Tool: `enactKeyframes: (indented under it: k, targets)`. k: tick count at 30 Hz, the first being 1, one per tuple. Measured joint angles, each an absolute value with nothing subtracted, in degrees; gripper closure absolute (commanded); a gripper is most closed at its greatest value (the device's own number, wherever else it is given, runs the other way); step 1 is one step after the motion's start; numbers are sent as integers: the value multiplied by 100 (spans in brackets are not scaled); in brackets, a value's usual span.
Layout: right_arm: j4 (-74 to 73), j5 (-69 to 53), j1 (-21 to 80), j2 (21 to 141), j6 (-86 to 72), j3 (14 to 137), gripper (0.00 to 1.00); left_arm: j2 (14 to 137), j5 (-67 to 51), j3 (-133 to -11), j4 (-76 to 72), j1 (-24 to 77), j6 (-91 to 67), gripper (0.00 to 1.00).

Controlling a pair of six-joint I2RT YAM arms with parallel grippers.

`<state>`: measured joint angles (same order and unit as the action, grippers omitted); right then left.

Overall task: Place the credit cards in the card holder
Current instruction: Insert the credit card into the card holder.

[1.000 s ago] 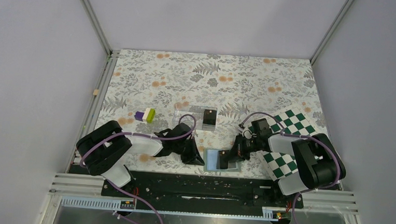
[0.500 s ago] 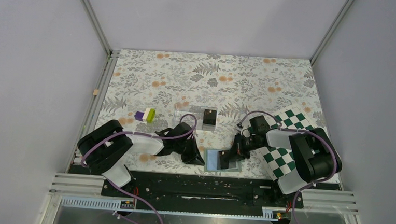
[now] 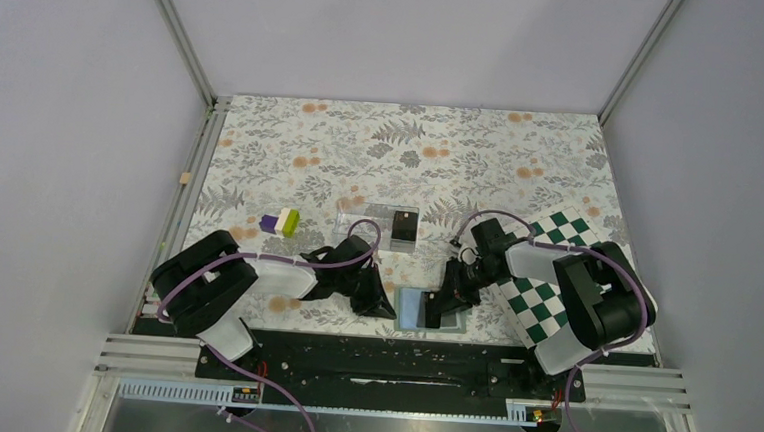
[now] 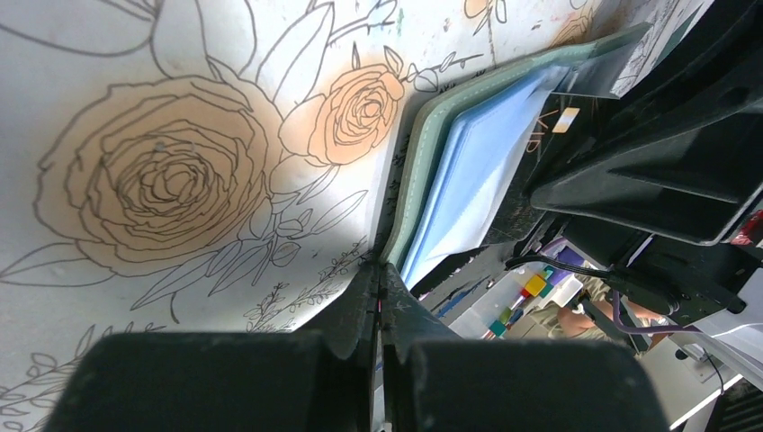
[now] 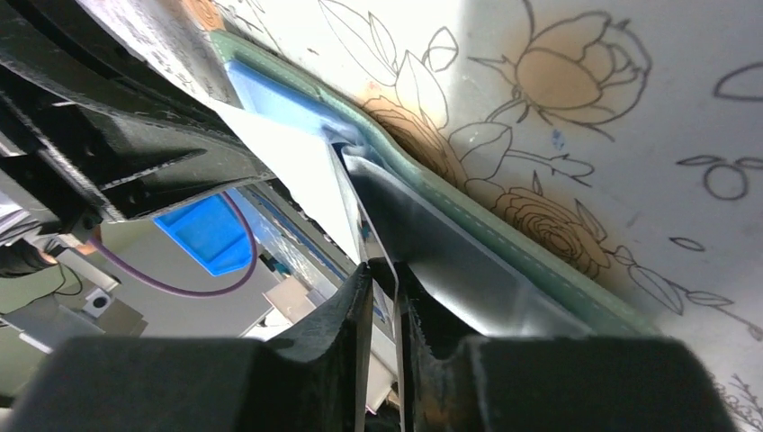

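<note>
**First card part-way into the pocket, one more waiting**

On my right wrist view, the right end effector has its fingers a sliver apart, with the near edge of a dark, glossy credit card running into the gap. I cannot tell whether they are pinching it or have just let go. The card slants away from the tips, and its far end sits under the lip of the pale blue pocket of the card holder. I judge it partly in, not fully seated.

The left end effector has its fingers pressed together with the holder's green edge between them. The tips are down on the worktop, and I read that as bracing the holder against sliding.

From above, the holder lies open near the front edge of the worktop, between the two arms. The right arm reaches in over a chequered board.

Farther back, a second credit card lies at the right end of a clear box, untouched, with a small block off to its left.

By my reckoning I'm about halfway. This card needs a final push home, then the one in the box has to be fetched and slotted in.
</note>
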<state>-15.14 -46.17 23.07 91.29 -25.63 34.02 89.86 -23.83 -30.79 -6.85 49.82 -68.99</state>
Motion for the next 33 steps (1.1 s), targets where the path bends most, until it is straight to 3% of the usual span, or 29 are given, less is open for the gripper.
enactKeyframes:
  k: [12, 33]
  targets:
    - [-2335, -3758, 2624, 8659, -2488, 3642, 54, 9045, -2373, -3116, -744, 4982, -6901, 100]
    - [-2764, -3308, 3164, 9159, -2316, 4473, 52, 9201, -2388, -3297, -709, 4982, -6836, 100]
